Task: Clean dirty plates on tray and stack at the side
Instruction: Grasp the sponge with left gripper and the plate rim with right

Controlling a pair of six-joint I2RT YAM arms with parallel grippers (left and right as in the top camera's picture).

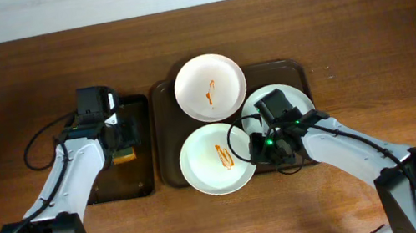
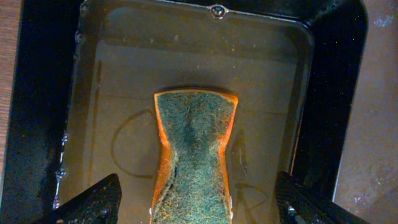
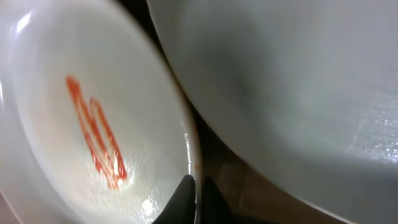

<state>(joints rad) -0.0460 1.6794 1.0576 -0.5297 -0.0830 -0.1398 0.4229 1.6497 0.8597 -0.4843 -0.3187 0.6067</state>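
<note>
Three white plates lie on the dark brown tray (image 1: 163,124). The back plate (image 1: 210,87) and the front plate (image 1: 215,159) each bear an orange-red sauce squiggle. The right plate (image 1: 296,98) is partly hidden by my right arm, and its visible part is plain white. My right gripper (image 1: 267,149) is shut on the front plate's right rim. In the right wrist view its fingers (image 3: 196,200) pinch that rim, with the front plate (image 3: 74,124) at left and the right plate (image 3: 298,81) at right. My left gripper (image 1: 121,144) is open over a sponge (image 1: 122,156).
The sponge (image 2: 196,155), orange with a green scouring top, lies in a narrow black tray (image 2: 124,74) holding shallow water, left of the brown tray. My left fingers (image 2: 198,208) stand wide apart on either side of it, not touching. Bare wooden table (image 1: 381,37) surrounds both trays.
</note>
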